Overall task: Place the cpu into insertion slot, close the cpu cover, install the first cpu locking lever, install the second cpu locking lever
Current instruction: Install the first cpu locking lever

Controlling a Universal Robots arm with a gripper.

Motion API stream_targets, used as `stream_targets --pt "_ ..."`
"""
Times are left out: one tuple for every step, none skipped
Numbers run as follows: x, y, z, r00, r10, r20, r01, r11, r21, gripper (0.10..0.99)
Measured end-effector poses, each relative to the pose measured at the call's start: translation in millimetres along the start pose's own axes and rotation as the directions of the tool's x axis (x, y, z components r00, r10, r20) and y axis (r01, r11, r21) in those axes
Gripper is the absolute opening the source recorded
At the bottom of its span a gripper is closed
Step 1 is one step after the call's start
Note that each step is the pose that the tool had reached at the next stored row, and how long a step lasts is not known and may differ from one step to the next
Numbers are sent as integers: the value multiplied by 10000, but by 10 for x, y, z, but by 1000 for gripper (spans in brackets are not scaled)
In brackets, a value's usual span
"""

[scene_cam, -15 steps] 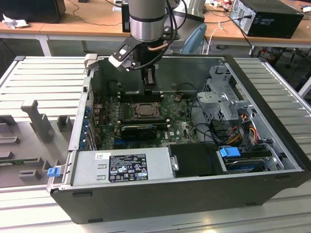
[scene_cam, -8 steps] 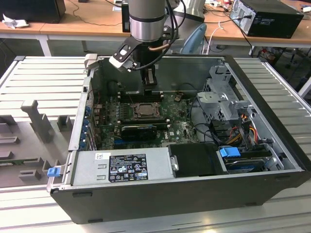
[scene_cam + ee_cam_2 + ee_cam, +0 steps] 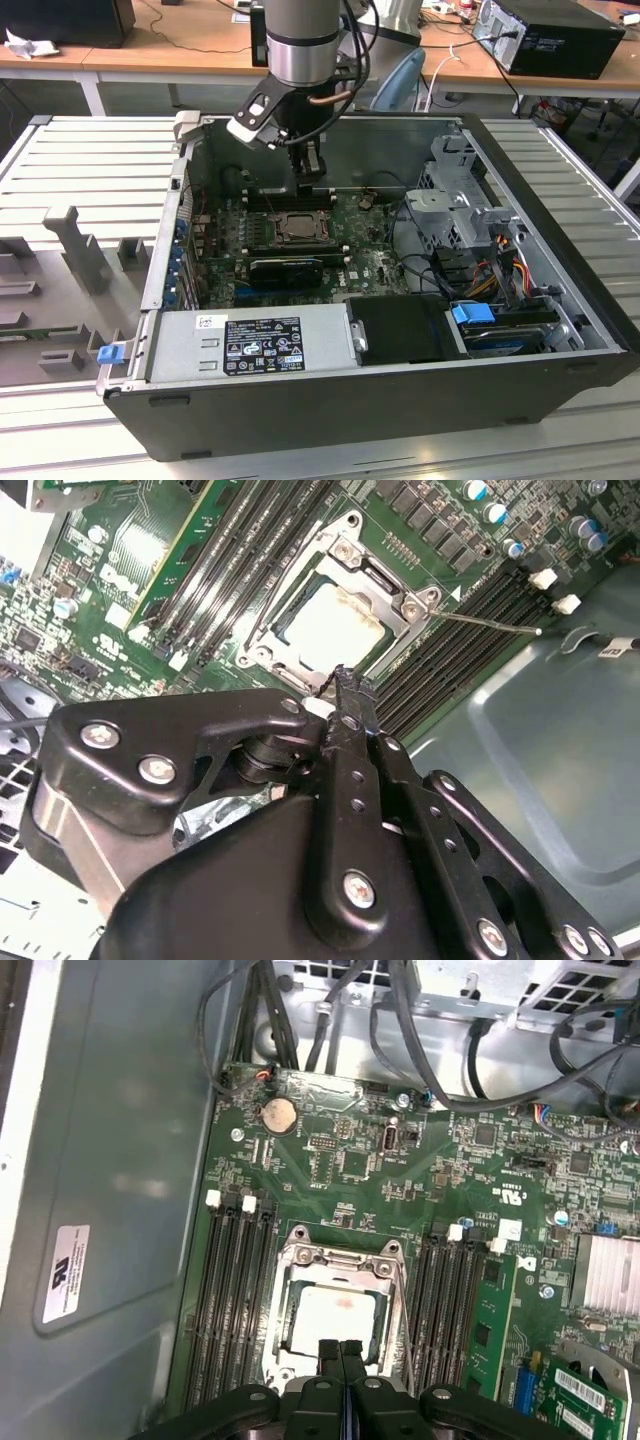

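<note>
We find the gripper (image 3: 341, 1352) nearest the wrist cameras. Its jaws are pressed together with nothing between them, and the tips sit just above one edge of the socket. We cannot tell whether they touch it.

Socket contents: one cpu (image 3: 335, 1318), pale face up, seated in the insertion slot. One cpu cover (image 3: 340, 1258) lies flat over it, its open centre framing the chip. In the second wrist view, one thin locking lever (image 3: 490, 622) angles out from a socket corner across the neighbouring slots.

On the motherboard (image 3: 350, 1175) we count two banks of memory slots (image 3: 230, 1300), one on each side of the socket, and one coin cell (image 3: 278, 1115) further on.

In the exterior view, the open computer case (image 3: 300, 415) holds this board. It also holds one power supply (image 3: 255, 340) along its near wall, one black expansion card (image 3: 285, 268) between that and the socket, and one drive cage (image 3: 455, 190) towards the exterior view's right.
</note>
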State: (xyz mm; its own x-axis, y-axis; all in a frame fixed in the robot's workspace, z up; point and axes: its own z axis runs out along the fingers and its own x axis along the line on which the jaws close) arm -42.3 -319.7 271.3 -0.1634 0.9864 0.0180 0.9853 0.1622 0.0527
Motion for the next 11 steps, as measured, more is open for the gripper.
stream_targets --pt "0 0 0 10000 -64 -4 64 10000 1 106" --pt "0 0 0 9999 -122 -7 122 9999 1 106" --pt "0 2 0 9998 -215 -12 215 9998 3 106" --pt "0 2 0 9997 -263 -14 263 9997 3 106" --pt "1 2 1 9995 -322 -18 322 9995 5 106" --pt "1 2 1 9995 -327 -19 327 9995 5 106" --pt "1 1 0 9994 -335 -19 335 9994 5 106" --pt "1 2 0 9994 -346 -20 346 9994 5 106" --pt "1 2 0 9994 -353 -21 353 9994 5 106" --pt "0 2 1 9994 -356 -22 356 9994 5 106" --pt "0 2 1 9994 -358 -22 358 9994 5 106"
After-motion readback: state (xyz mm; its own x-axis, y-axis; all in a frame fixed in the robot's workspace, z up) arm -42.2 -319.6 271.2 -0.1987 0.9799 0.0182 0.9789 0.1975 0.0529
